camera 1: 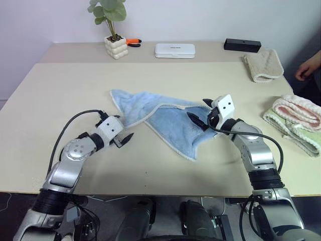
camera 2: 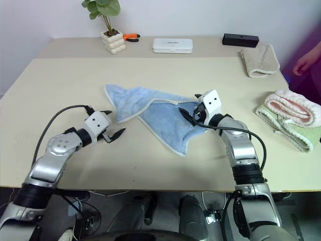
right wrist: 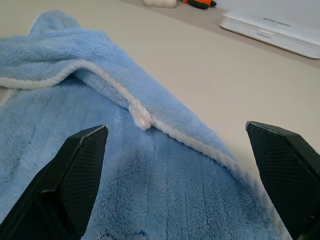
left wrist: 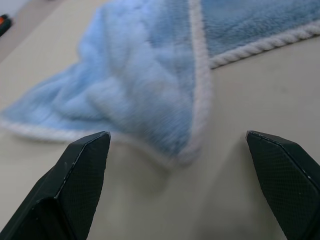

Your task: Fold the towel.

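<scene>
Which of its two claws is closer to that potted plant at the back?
Left. The left gripper sits below the potted plant, on the same side; the right gripper hovers over the blue towel, farther across.

A potted plant (camera 1: pixel 112 30), orange-handled pliers (camera 1: pixel 133 42), a white flat case (camera 1: pixel 174 50) and a black box (camera 1: pixel 242 45) are arranged along the far edge of the desk (camera 1: pixel 55 100). A beige folded towel (camera 1: pixel 264 65) is placed at the far right. Pink and pale green folded towels (camera 1: pixel 297 120) are stacked at the right edge. A person's hand (camera 1: pixel 309 68) is located beyond the right edge of the desk.

arms: silver-grey shells, black joints | wrists: white blocks | cables: black | jaws: 2 black fingers each
</scene>
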`<state>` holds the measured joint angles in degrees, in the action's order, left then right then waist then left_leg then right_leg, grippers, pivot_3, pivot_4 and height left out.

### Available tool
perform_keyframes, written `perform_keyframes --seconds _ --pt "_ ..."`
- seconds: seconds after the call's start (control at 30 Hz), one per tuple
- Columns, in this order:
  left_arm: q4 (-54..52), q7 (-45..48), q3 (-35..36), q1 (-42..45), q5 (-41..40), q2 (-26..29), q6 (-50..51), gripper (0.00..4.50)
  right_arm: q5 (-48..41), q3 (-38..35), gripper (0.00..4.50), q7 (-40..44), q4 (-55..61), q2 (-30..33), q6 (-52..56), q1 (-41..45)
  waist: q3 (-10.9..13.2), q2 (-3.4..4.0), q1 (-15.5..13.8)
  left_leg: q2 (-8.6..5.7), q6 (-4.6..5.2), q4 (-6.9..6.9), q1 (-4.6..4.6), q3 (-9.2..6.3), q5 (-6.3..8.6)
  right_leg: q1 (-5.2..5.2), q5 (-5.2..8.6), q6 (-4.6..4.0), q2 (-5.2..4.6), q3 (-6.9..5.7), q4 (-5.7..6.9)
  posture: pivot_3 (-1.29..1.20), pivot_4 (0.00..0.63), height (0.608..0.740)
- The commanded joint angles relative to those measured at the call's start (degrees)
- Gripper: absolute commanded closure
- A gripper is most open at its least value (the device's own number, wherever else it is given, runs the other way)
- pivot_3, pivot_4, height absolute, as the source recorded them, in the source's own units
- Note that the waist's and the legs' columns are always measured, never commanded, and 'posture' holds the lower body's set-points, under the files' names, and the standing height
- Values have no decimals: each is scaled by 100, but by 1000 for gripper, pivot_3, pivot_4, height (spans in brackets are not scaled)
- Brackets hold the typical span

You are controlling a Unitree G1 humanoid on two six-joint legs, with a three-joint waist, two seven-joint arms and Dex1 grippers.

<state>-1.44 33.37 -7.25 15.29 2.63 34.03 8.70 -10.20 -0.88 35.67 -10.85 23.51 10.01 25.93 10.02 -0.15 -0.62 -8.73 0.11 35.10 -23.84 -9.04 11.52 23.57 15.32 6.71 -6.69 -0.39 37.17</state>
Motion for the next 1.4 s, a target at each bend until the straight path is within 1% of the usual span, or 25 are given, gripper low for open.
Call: perform_keyframes --seconds 0.03,0.07,0.17,0.27,0.3,0.37,0.43,0.5,0.57,0.63,0.83,0.93,1.13,1.3,1.33,1.37,1.4 --pt "331 -169 -80 234 353 1 -404 571 -28 -63 0 -72 297 -10 -11 65 0 0 6 0 0 0 1 0 0 0 0 0 0 0 0 0 150 740" --pt "412 -185 -87 267 397 1 -485 858 -34 -60 0 -83 332 -12 1 45 0 0 16 0 0 0 2 1 0 0 0 0 0 0 1 0 150 740" --pt "588 -263 -18 350 380 -116 -707 2358 -56 -59 0 -76 480 29 74 -51 0 0 25 0 0 -1 2 1 0 1 0 0 0 1 2 0 150 740" --pt "630 -259 5 310 416 -107 -832 3961 -13 -49 0 -10 610 180 246 -67 0 0 22 0 0 0 1 1 0 1 -1 1 0 0 2 0 150 740" --pt "611 -268 26 270 437 -81 -834 4414 -101 -125 0 24 648 230 390 -19 0 0 20 0 0 0 1 0 0 1 -1 2 0 0 2 0 150 740" --pt "468 -332 157 128 463 6 -823 4469 -405 -344 0 191 626 414 860 132 0 0 29 0 1 1 1 1 0 0 -1 2 -1 0 2 0 150 740" --pt "295 -395 334 5 377 26 -773 4469 -513 -380 0 399 585 658 1145 199 0 0 34 0 1 0 1 2 0 1 -1 3 -2 1 2 0 150 740" --pt "-10 -432 668 -186 119 14 -621 4469 -360 -358 0 582 284 1008 1073 289 0 0 30 0 2 -1 0 2 1 2 -1 3 -2 1 1 0 150 740" --pt "-310 -440 952 -386 -29 54 -476 4469 -327 -401 0 651 -196 1235 1228 522 1 -1 41 1 2 0 0 3 1 1 -1 3 -2 1 0 0 150 740" --pt "-505 -398 1125 -576 -77 125 -373 4469 -223 -219 0 862 -663 1402 1369 711 1 -1 50 3 2 1 1 7 1 0 -1 2 -3 1 0 0 150 740" --pt "-662 -393 1292 -848 -93 184 -260 4469 182 172 0 1185 -1824 1384 1103 1151 1 -1 83 7 3 0 2 15 1 0 -1 2 -3 2 0 0 150 740" --pt "-660 -411 1296 -886 -97 185 -270 4469 293 266 0 1286 -2086 1406 944 1256 1 -2 122 6 3 2 2 18 1 -1 -2 2 -3 3 0 0 150 740" --pt "-563 -464 1288 -938 -87 146 -334 4469 337 323 0 1814 -1793 1630 759 1048 1 -1 123 7 3 2 2 17 1 -1 -2 3 -3 3 0 0 150 740" --pt "-459 -472 1235 -952 -78 123 -421 4469 428 306 0 1733 -1824 1672 768 976 1 -1 133 7 3 2 3 17 2 -1 -2 3 -3 3 0 0 150 740" --pt "-438 -468 1218 -955 -71 120 -439 4500 442 301 509 1704 -1890 1656 773 983 1 -1 135 7 3 2 3 18 2 -1 -2 3 -3 4 0 0 150 740" --pt "-415 -460 1202 -960 -57 121 -461 4500 451 301 761 1695 -1937 1645 785 986 1 -1 134 7 3 2 4 18 2 -1 -2 3 -2 4 1 0 150 740" --pt "-404 -456 1196 -964 -48 119 -473 4500 446 297 1245 1704 -1957 1640 789 987 1 -1 132 8 3 2 4 18 2 -1 -2 2 -2 4 1 0 150 740"
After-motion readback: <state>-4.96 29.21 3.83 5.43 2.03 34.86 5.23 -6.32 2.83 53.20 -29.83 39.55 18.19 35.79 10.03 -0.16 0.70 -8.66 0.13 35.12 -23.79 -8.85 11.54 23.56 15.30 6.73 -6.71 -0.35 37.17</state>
